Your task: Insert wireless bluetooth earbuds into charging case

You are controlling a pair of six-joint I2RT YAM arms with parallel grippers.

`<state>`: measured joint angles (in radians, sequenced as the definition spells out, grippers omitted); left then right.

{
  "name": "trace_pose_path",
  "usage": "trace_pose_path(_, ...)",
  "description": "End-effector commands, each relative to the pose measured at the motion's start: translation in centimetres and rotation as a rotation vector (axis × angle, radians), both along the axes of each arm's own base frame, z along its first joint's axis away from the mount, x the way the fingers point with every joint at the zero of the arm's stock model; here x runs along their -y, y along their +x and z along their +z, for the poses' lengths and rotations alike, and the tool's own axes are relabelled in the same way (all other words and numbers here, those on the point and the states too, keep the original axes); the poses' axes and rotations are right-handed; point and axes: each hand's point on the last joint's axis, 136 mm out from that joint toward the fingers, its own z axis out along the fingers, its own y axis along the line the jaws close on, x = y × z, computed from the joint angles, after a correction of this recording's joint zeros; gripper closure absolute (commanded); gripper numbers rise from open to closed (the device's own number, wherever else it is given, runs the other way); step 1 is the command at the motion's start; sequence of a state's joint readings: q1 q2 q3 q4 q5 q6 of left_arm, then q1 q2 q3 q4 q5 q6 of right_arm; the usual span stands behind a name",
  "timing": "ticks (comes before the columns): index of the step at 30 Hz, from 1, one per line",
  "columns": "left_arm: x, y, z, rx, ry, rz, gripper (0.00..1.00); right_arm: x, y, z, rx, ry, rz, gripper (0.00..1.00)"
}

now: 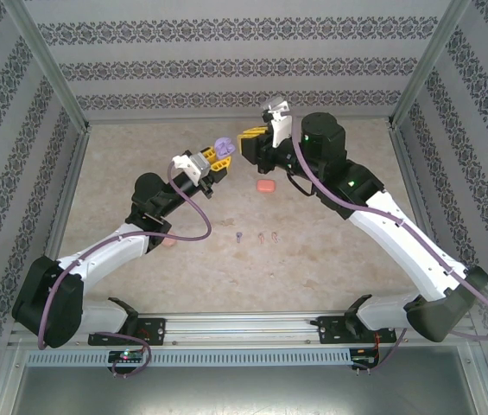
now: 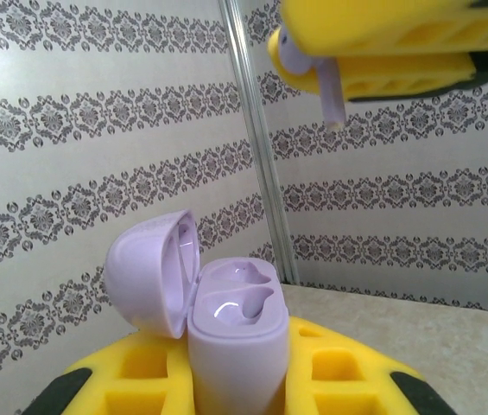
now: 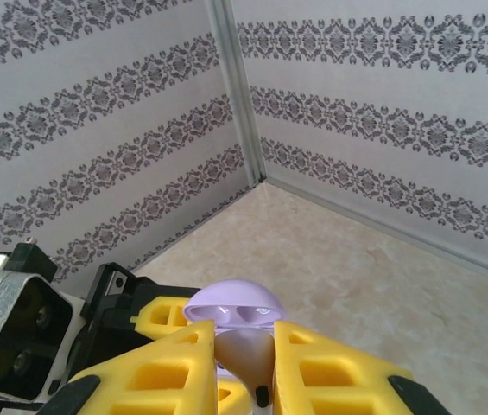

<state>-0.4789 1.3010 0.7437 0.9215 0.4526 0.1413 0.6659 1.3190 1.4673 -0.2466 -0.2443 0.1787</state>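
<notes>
My left gripper (image 1: pixel 215 161) (image 2: pixel 237 367) is shut on a lilac charging case (image 1: pixel 223 146) (image 2: pixel 237 341), held upright above the table. Its lid (image 2: pixel 151 273) is swung open to the left and both wells look empty. My right gripper (image 1: pixel 250 140) (image 3: pixel 245 346) is shut on a purple earbud (image 3: pixel 248 353). It hovers just above and to the right of the case, apart from it. In the left wrist view the right gripper (image 2: pixel 373 52) is at the top, the earbud's stem (image 2: pixel 331 97) pointing down. Three more earbuds (image 1: pixel 261 235) lie on the table.
An orange-pink case (image 1: pixel 265 186) lies on the table below the grippers. A pinkish object (image 1: pixel 168 242) peeks out beside the left forearm. Patterned walls and metal posts (image 2: pixel 256 147) enclose the beige table (image 1: pixel 330 251).
</notes>
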Motion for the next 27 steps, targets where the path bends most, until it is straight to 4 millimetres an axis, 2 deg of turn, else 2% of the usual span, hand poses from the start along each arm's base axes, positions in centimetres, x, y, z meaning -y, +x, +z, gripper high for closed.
trace_pose_path(1, 0.6, -1.1, 3.0, 0.067, -0.051, -0.048, 1.00, -1.3, -1.0, 0.8, 0.035, 0.031, 0.068, 0.80)
trace_pose_path(11, 1.1, -1.4, 3.1, 0.063, -0.041, -0.065, 1.00, -2.8, -1.3, 0.0, 0.024, 0.018, 0.107, 0.80)
trace_pose_path(27, 1.5, -1.7, 3.3, 0.064, -0.030, -0.080, 1.00, -3.7, -1.1, -0.6, 0.008, 0.008, 0.121, 0.80)
